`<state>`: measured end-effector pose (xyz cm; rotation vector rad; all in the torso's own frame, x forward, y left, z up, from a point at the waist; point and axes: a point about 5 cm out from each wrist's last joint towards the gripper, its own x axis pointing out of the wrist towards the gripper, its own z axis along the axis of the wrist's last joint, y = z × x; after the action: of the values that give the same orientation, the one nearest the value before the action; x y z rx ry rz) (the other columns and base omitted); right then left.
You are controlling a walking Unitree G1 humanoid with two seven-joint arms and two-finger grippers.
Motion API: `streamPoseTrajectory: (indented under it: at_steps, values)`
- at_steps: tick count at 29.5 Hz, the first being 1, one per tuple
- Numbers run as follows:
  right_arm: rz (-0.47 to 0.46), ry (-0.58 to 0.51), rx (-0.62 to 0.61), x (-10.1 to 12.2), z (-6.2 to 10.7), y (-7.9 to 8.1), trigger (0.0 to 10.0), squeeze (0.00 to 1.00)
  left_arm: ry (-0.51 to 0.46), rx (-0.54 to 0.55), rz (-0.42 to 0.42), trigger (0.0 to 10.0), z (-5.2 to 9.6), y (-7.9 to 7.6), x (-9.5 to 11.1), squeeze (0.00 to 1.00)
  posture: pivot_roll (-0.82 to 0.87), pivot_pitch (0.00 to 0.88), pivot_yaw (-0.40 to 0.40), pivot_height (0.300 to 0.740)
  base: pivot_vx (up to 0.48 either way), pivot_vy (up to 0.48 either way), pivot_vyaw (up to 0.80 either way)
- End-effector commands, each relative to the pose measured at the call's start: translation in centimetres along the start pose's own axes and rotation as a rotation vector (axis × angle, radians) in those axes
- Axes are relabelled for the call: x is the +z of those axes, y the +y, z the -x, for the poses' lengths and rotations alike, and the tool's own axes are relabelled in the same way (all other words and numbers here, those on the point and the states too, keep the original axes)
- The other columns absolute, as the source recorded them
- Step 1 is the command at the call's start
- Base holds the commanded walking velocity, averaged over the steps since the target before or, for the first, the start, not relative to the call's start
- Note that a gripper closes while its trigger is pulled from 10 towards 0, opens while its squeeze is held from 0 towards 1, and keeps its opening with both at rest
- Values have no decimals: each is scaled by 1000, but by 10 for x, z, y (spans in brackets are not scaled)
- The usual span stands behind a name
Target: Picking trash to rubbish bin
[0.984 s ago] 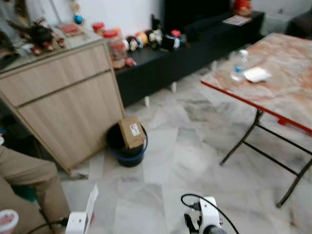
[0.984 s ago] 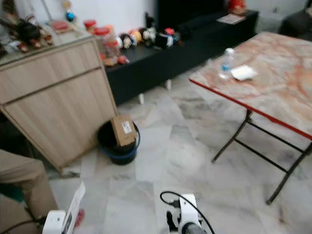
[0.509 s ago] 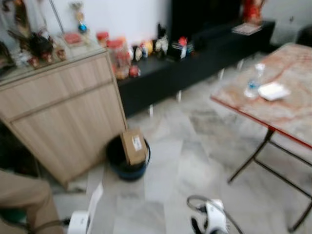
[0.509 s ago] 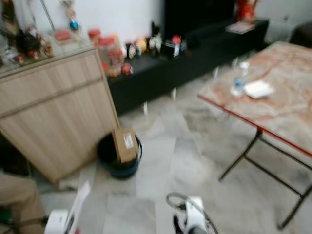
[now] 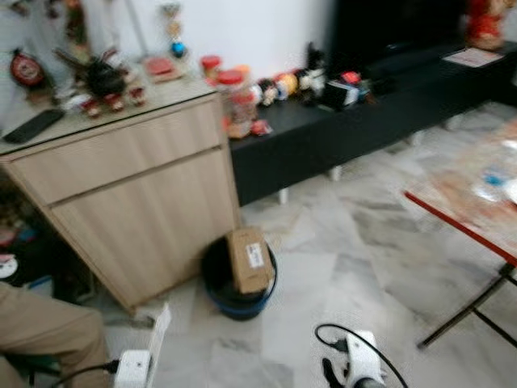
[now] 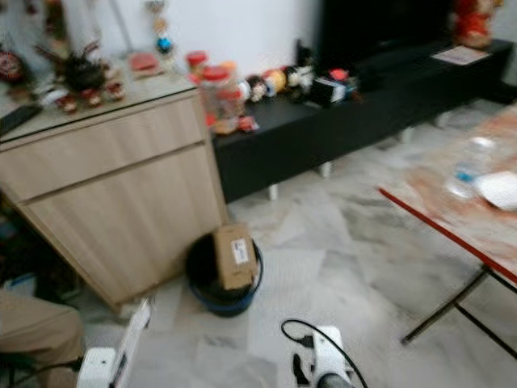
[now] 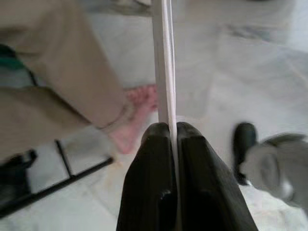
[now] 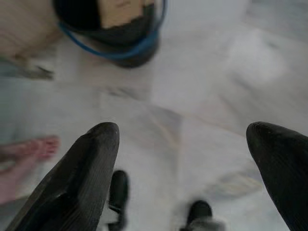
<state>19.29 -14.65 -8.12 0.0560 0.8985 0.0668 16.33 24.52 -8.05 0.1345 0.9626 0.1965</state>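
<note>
The trash item, a thin white card (image 7: 164, 57), is clamped edge-on between the two black fingers of the left gripper (image 7: 172, 132), whose jaws are pressed flat against its two faces. Its long axis runs straight out from the fingertips, in line with the fingers; in the head view it stands roughly upright, leaning slightly, low at the robot's left (image 5: 158, 333). Judgement: the edge-on pinch near one end keeps the card stiff and lets it drop cleanly once released.

The rubbish bin (image 5: 216, 279), dark with a blue rim, stands on the marble floor (image 5: 339, 250) ahead, touching the corner of a wooden cabinet (image 5: 137, 210). A cardboard box (image 5: 248, 259) already sits upright in it, protruding above the rim. The card is well apart from the bin; carrying is in hand, release not yet due.

The right gripper (image 8: 185, 139) hangs with jaws spread wide, holding nothing. A person's bare foot (image 7: 139, 103) and trouser leg (image 7: 57, 72) lie near the card. A red-edged folding table (image 5: 477, 194) stands to the right.
</note>
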Motion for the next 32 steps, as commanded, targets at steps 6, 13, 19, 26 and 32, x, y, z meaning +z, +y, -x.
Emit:
streamPoseTrajectory:
  at_steps: [6,13,19,26,32]
  values:
    - [-12,15,-32,-5,2,-10,10000,0,-18,-8,12,10000,-1,-5,6,0,82,0,79,740,436,0,0]
    - [-16,22,-32,-6,2,-9,10000,0,-16,-7,15,10000,-1,-5,5,0,85,0,79,740,434,0,0]
    - [-19,26,-36,-8,3,-10,10000,0,-19,-9,11,10000,-1,-6,6,0,85,0,79,740,435,0,0]
    - [-17,28,-34,-9,3,-10,10000,0,-27,-17,-2,10000,-2,-7,8,0,84,0,81,740,435,0,0]
    - [-4,26,-24,-8,2,-9,10000,0,-37,-23,-12,10000,-2,-9,12,0,83,0,81,740,435,0,0]
